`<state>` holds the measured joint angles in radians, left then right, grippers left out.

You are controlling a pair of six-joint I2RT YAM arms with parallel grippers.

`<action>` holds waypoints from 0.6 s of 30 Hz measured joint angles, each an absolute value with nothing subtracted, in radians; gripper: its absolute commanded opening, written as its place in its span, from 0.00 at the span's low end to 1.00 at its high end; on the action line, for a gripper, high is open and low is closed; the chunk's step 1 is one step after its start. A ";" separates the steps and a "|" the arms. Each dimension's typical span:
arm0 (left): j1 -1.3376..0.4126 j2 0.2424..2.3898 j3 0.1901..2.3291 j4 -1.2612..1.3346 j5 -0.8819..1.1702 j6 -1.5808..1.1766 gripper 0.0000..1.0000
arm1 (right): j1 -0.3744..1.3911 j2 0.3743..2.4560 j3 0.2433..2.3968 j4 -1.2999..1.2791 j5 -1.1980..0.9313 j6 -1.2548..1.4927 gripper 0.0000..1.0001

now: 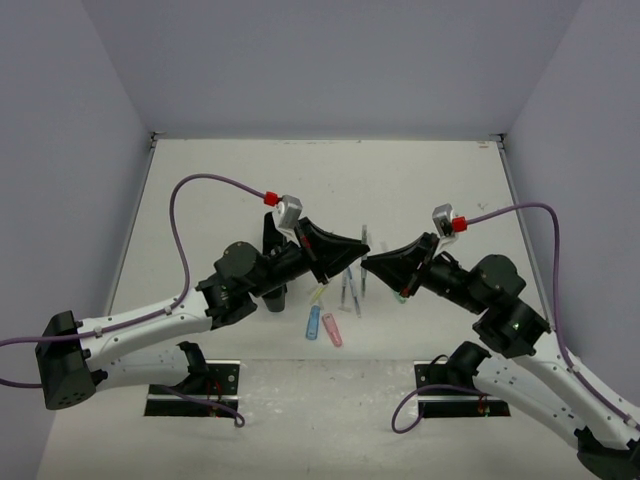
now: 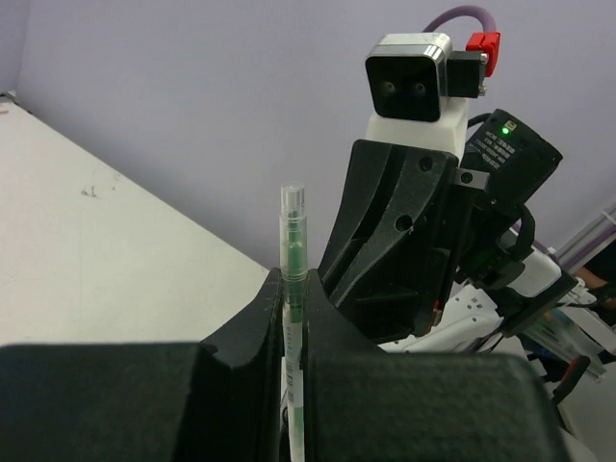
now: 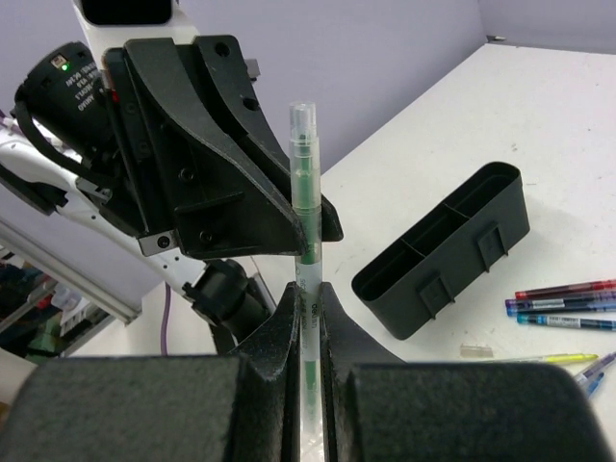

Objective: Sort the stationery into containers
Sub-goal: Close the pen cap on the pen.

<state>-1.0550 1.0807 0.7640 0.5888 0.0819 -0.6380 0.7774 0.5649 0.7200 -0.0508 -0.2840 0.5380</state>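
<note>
The right gripper is clamping the green pen, probably light, stiff and slick; mid-barrel suits best. The left gripper is flanking it, but I cannot tell whether it is gripping.

Both arms reach inward, tips meeting; right pincer clamps green pen, left pincer flanks it, grip unclear.

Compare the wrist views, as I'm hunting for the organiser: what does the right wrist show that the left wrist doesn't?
Only the right wrist: the black organiser, loose pens beside it, and the left end effector. Only the left wrist: the right end effector. Both: the green pen, upright in the foreground.
</note>
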 measured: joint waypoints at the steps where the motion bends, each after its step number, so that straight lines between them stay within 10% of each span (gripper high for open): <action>1: -1.055 1.081 0.766 0.588 0.091 -0.635 0.00 | 0.778 0.566 0.720 -0.051 -0.286 0.537 0.00; 7: -1.054 1.081 0.767 0.589 0.125 -0.626 0.00 | 0.776 0.583 0.725 -0.039 -0.324 0.525 0.30; 15: -1.054 1.081 0.778 0.574 0.138 -0.610 0.00 | 0.776 0.647 0.731 -0.005 -0.382 0.530 0.00; 18: -1.054 1.081 0.781 0.572 0.137 -0.607 0.45 | 0.773 0.648 0.734 -0.005 -0.384 0.527 0.00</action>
<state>-1.0540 1.0805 0.7813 0.5720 0.1372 -0.6071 0.7734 0.6479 0.7345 -0.0046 -0.3845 0.5274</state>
